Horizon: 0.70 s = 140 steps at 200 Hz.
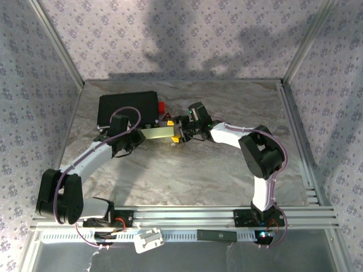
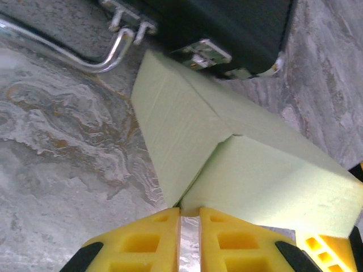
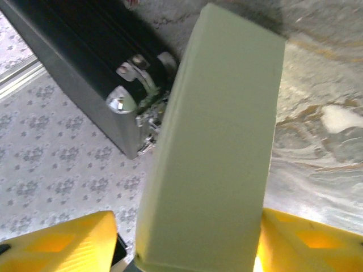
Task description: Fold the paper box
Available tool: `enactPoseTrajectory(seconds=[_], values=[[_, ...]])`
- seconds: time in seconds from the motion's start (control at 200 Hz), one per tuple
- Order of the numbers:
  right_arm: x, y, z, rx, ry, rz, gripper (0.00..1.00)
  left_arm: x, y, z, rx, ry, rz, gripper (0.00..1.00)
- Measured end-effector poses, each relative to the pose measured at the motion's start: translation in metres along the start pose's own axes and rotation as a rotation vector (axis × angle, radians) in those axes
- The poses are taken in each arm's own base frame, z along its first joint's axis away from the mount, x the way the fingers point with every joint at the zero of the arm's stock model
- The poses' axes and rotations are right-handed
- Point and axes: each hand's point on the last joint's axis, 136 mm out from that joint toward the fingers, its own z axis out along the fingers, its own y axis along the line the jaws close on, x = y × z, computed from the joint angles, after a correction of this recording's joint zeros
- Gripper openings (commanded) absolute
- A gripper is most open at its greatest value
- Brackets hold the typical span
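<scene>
Left gripper (image 2: pixel 189 211): clenched on a thin corner edge of the paper box (image 1: pixel 156 133). Right gripper (image 3: pixel 187 243): jaws spread either side of the box's other end, gap on one side, released. Box: formed into a long block, lies mid desk (image 1: pixel 187 175) just before the black case (image 1: pixel 126 107); step judged late shaping, and the next move calls for a square grip pressing the end shut.

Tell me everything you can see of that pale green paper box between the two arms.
The paper box is pale yellow-green thin cardboard, matte and plain, folded into a long rectangular shape with sharp creases and a seam where two panels meet. It lies lengthwise between the arms, by the near corner of the black case. The left gripper pinches one end at that seam; the right gripper straddles the other end, jaws open.
</scene>
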Motion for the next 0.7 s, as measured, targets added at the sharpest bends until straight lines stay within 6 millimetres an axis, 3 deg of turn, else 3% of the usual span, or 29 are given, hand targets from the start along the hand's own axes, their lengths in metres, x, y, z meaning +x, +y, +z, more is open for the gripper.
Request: enactPoseTrajectory(seconds=[0.22,0.35,0.47,0.595,0.7], values=[[0.012,0.008,-0.032,0.012,-0.060,-0.119,0.74,0.012,0.030,0.013,-0.103,0.034,-0.020,0.14],[0.026,0.009,-0.056,0.003,-0.081,-0.204,0.70,0.017,0.035,0.014,-0.112,0.046,-0.024,0.17],[0.026,-0.012,-0.066,0.046,-0.116,-0.244,0.65,0.027,0.029,0.002,-0.074,0.040,-0.030,0.35],[0.024,-0.041,-0.065,0.131,-0.177,-0.294,0.64,0.040,0.014,-0.029,0.023,0.007,-0.033,0.54],[0.037,-0.052,-0.057,0.177,-0.189,-0.368,0.61,0.037,0.006,-0.043,0.099,-0.024,-0.086,0.57]])
